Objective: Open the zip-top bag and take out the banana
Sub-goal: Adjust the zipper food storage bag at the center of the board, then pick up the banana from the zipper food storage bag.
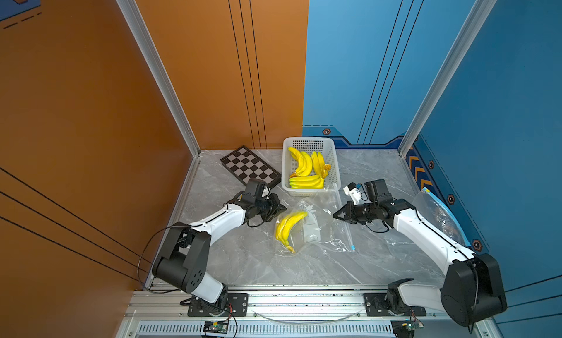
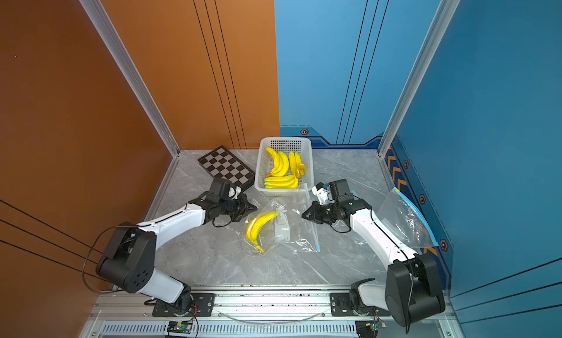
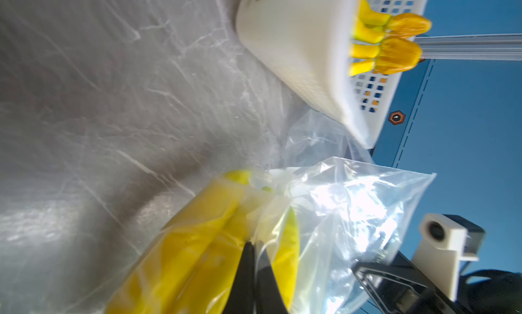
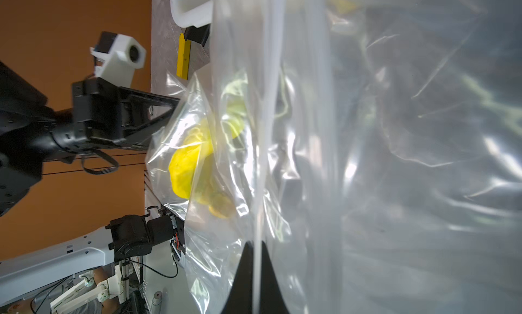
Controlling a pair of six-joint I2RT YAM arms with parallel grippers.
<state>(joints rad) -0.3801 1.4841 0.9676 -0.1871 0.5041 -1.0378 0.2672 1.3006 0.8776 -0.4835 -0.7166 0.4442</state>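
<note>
**Item 1 – clear plastic zip-top bag** (image 1: 330,230) (image 2: 299,231). It lies crumpled on the grey marble-patterned table (image 1: 243,260), in front of the basket and between the two arms. We note a pale zip strip along its right-hand edge, with a small blue slider (image 1: 352,247) at the near end. There is a white label panel mid-bag. The film is glossy and heavily creased.

**Item 2 – bright yellow banana bunch** (image 1: 289,227) (image 2: 258,227). It is inside the bag, in its left part, flat on the table. The fruit are curved and pressed together, with greenish tips pointing away and a brownish stem at the near end. The left wrist view shows it smooth and waxy under the film (image 3: 197,242).

**Item 3 – left gripper** (image 1: 284,208) (image 3: 252,244). Its jaws are closed, pinching a fold of the bag's film right at the bunch.

**Item 4 – right gripper** (image 1: 335,215) (image 4: 255,243). Its jaws are closed too – a taut pleat of film runs out from between the fingers, on the bag's right side.

**Item 5 – white perforated plastic basket** (image 1: 308,139), holding more yellow bananas (image 1: 304,166).

**Item 6 – black-and-grey checkerboard** (image 1: 249,166), at the far left.

**Item 7 – second clear bag with a blue edge** (image 1: 441,215), against the right wall.
</note>
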